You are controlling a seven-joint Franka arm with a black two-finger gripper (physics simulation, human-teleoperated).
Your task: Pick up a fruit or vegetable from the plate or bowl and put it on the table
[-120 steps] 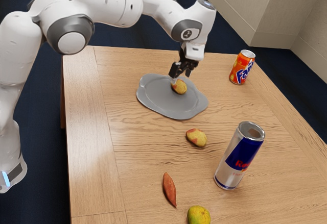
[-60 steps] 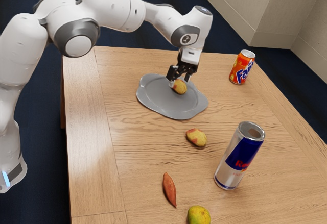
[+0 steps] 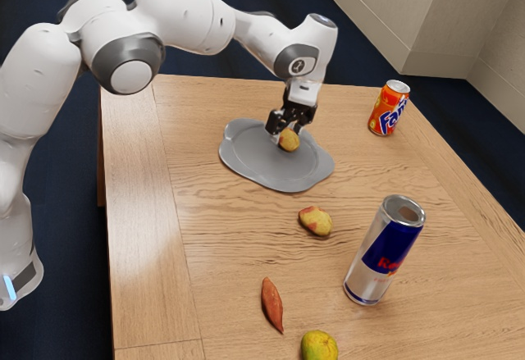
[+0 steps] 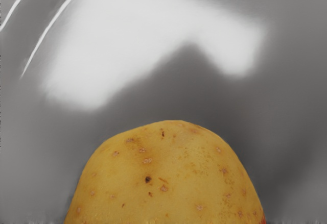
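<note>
Hand [image 3: 287, 134] hangs over a yellow, brown-specked potato [image 4: 168, 178].

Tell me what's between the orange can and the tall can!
Just bare table between the orange can and the tall can, in the exterior view.

And it's two cans [image 3: 384, 249] on the count, level with two potatoes [image 3: 315, 221], a pair of each! Now the singles: one sweet potato [image 3: 272, 304], one green fruit [image 3: 319, 346], one grey plate [image 3: 267, 163], one wooden table [image 3: 225, 249]!
</note>
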